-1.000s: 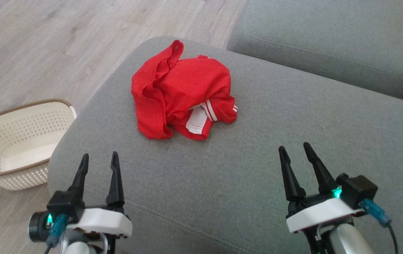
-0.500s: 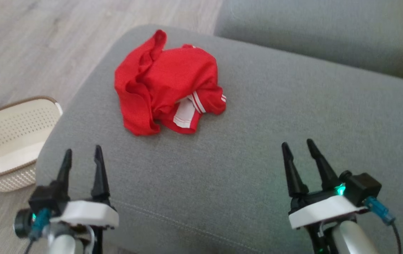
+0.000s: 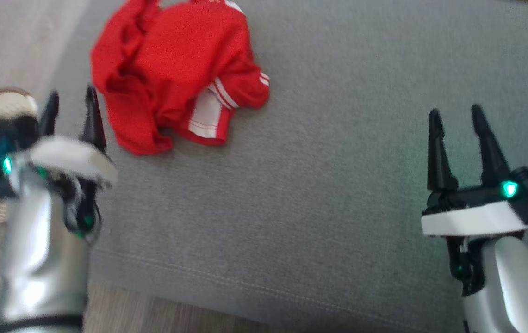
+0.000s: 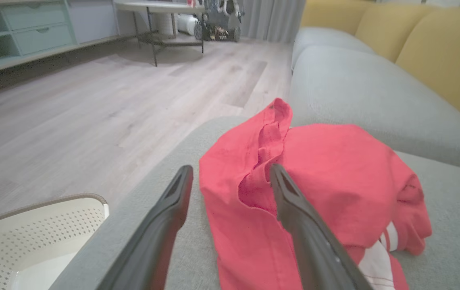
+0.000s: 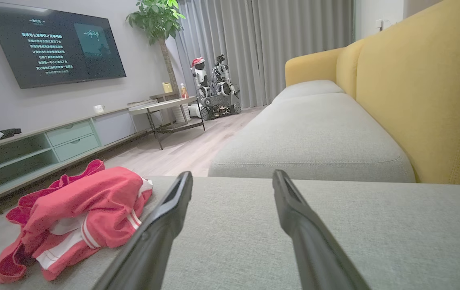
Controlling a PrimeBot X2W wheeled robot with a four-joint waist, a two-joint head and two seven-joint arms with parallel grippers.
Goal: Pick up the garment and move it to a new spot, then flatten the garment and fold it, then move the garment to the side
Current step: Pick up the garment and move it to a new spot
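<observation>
While 1 garment point(image 3: 171, 69) sits bunched, L end effector point(image 3: 71, 92) & R end effector point(image 3: 455, 111) (2 total) gape empty.

Red garment point(image 3: 176, 60) on grey sofa point(image 3: 314, 185), left claw point(image 3: 71, 91) beside it

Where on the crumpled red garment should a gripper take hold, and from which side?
Probably the raised fold along the red garment's left edge, approached from the near left by the open left gripper. That ridge stands off the cushion, giving loose fabric to pinch; the middle is a smoother mound.
</observation>
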